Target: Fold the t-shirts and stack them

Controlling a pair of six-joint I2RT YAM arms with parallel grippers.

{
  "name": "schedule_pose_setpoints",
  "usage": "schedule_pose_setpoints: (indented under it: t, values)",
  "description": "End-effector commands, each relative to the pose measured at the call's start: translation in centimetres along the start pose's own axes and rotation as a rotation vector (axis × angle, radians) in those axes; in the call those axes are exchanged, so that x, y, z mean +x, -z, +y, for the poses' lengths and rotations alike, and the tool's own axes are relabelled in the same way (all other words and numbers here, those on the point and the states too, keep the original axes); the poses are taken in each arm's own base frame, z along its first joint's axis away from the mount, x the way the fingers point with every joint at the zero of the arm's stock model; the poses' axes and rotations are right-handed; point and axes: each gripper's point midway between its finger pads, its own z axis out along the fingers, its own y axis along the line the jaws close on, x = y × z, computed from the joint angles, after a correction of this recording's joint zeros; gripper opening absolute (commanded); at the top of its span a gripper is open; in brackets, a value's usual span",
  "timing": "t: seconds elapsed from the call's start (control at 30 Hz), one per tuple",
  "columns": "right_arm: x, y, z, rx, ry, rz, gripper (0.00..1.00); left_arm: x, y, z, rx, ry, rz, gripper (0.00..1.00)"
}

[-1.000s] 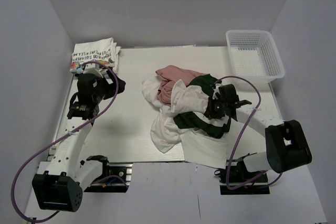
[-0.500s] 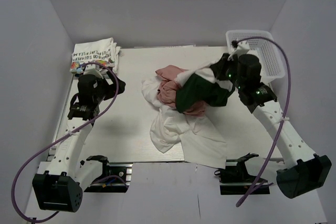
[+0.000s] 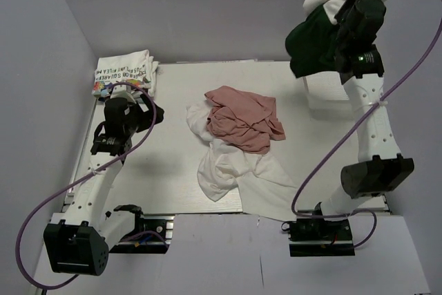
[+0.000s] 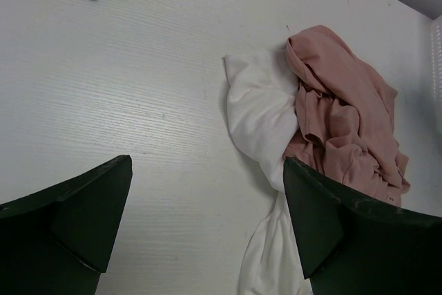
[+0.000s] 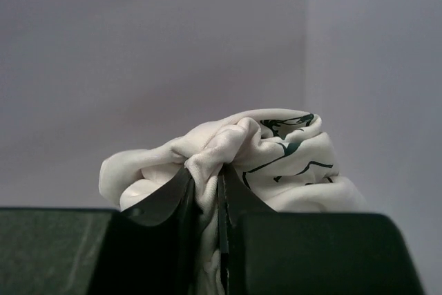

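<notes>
- nearest me, a white tee (image 3: 228, 167) lies crumpled on the table (image 3: 173, 184), one corner draped over the near edge.
- the left gripper (image 4: 207, 170) hovers over bare table left of the heap, jaws wide apart, holding nothing; it has not shifted in the last second.
- the pink tee (image 3: 242, 119) sits bunched on top of the white one at mid-table. a second ago the green-and-white tee lay over both; now the pink one is fully uncovered.
- at the far left corner, the folded stack (image 3: 124, 70) rests undisturbed, printed side up.
- farthest and highest, the right gripper (image 5: 204, 179) has swung up from the heap to the far right and is clamped on a pinch of the green-and-white tee (image 3: 311, 46), which hangs free in the air, clear of the others.
- i judge this tee is now being cleared away from the others; next it wants dropping into the white basket at the far right, and the left claw is free.
</notes>
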Motion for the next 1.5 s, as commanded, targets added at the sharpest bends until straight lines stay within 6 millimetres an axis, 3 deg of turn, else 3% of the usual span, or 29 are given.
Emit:
schedule_pose_setpoints:
  t: [0.0, 0.07, 0.1, 0.13, 0.2, 0.23, 0.27, 0.33, 0.43, 0.47, 0.5, 0.53, 0.57, 0.6, 0.73, 0.77, 0.83, 0.87, 0.97, 1.0, 1.03, 1.07, 1.1, 1.17, 1.2, 1.23, 1.3, 1.4, 1.47]
  values:
    - [-4.9, -3.2, -4.1, 0.173, 0.037, -0.169, 0.0, 0.1, -0.7, 0.8, -0.036, 0.007, 0.003, 1.0]
    - [-5.8, -4.7, -4.5, 0.146, 0.053, -0.188, 0.0, 0.1, -1.1, 0.8, -0.041, 0.008, 0.013, 1.0]
    - [-1.2, -7.0, -5.4, 0.167, 0.1, -0.079, 0.0, 0.2, -1.2, 0.9, -0.046, 0.008, 0.024, 1.0]
    - [0.0, -7.8, -4.7, 0.11, 0.091, -0.05, 0.0, 0.1, -1.6, 1.1, -0.061, 0.009, 0.027, 1.0]
    - [5.6, -10.6, -7.4, 0.129, 0.099, 0.069, 0.0, 0.5, -1.9, 1.3, -0.067, 0.009, 0.039, 1.0]
    - [7.1, -11.3, -8.4, 0.128, 0.092, 0.102, 0.0, 0.1, -1.8, 1.1, -0.063, 0.009, 0.031, 1.0]
    - [11.2, -12.3, -7.6, 0.048, 0.066, 0.195, 0.0, 0.6, -2.0, 1.4, -0.074, 0.01, 0.053, 1.0]
    - [17.4, -13.2, -9.0, 0.029, 0.068, 0.329, 0.0, 0.5, -2.2, 1.5, -0.087, 0.0, 0.056, 1.0]
    - [23.6, -12.8, -10.3, 0.044, 0.079, 0.483, 0.02, 0.2, -2.0, 1.6, -0.096, 0.0, 0.053, 1.0]
    - [24.3, -12.5, -9.9, 0.019, 0.083, 0.507, 0.11, 0.2, -2.0, 1.6, -0.096, 0.0, 0.053, 1.0]
    - [24.8, -12.2, -9.1, -0.037, 0.078, 0.532, 0.36, 0.1, -2.1, 1.3, -0.078, 0.0, 0.052, 1.0]
    - [23.5, -11.8, -8.6, -0.073, 0.092, 0.515, 0.54, 0.2, -2.1, 1.1, -0.07, 0.001, 0.056, 1.0]
    - [23.9, -11.1, -8.2, -0.096, 0.091, 0.531, 0.73, 0.6, -2.2, 1.0, -0.054, 0.001, 0.065, 1.0]
    - [22.0, -10.4, -7.1, -0.145, 0.093, 0.506, 0.9, 0.6, -2.2, 1.0, -0.054, 0.001, 0.065, 1.0]
    - [16.9, -6.4, -3.0, -0.341, 0.068, 0.433, 0.9, 0.1, -1.8, 0.8, -0.048, 0.0, 0.047, 1.0]
    - [15.1, -4.1, -2.4, -0.38, 0.069, 0.409, 0.9, 0.4, -1.7, 0.9, -0.054, 0.001, 0.058, 1.0]
    - [15.2, -2.0, -0.7, -0.434, 0.08, 0.423, 0.9, 0.4, -1.4, 0.9, -0.053, 0.001, 0.057, 1.0]
    - [13.4, 0.0, -0.2, -0.46, 0.083, 0.39, 0.9, 0.4, -1.4, 0.9, -0.053, 0.001, 0.057, 1.0]
    - [13.8, 4.4, 1.6, -0.537, 0.073, 0.409, 0.9, 0.1, -0.9, 0.2, -0.021, 0.001, 0.05, 1.0]
    - [15.1, 5.9, 3.4, -0.587, 0.07, 0.419, 0.9, 0.1, -0.9, 0.2, -0.021, 0.01, 0.05, 1.0]
    - [14.1, 7.1, 3.9, -0.599, 0.058, 0.394, 0.9, -0.1, -0.7, 0.0, -0.017, 0.009, 0.041, 1.0]
    - [16.7, 9.0, 3.9, -0.61, 0.041, 0.446, 0.9, -0.3, -0.5, -0.1, -0.012, 0.009, 0.031, 1.0]
    - [15.2, 9.5, 4.5, -0.622, 0.032, 0.383, 0.9, -0.3, -0.5, -0.1, -0.012, 0.009, 0.031, 1.0]
    - [16.5, 11.5, 6.2, -0.664, 0.004, 0.41, 0.9, -0.3, -0.4, -0.4, 0.004, 0.019, 0.027, 1.0]
    - [18.6, 12.6, 5.9, -0.662, 0.003, 0.448, 0.9, -0.4, -0.1, -0.6, 0.016, 0.018, 0.023, 1.0]
    - [19.6, 14.3, 7.8, -0.715, 0.002, 0.474, 0.9, -0.3, -0.1, -0.8, 0.024, 0.018, 0.027, 1.0]
    - [22.5, 15.2, 8.0, -0.694, 0.004, 0.539, 0.9, -0.3, 0.2, -1.0, 0.036, 0.018, 0.031, 1.0]
    - [28.0, 18.5, 11.4, -0.758, 0.099, 0.684, 0.9, -0.9, 0.6, -1.3, 0.054, 0.015, -0.004, 1.0]
    - [32.5, 19.3, 12.4, -0.732, 0.182, 0.767, 0.9, -0.5, 0.4, -1.1, 0.052, 0.015, 0.0, 1.0]
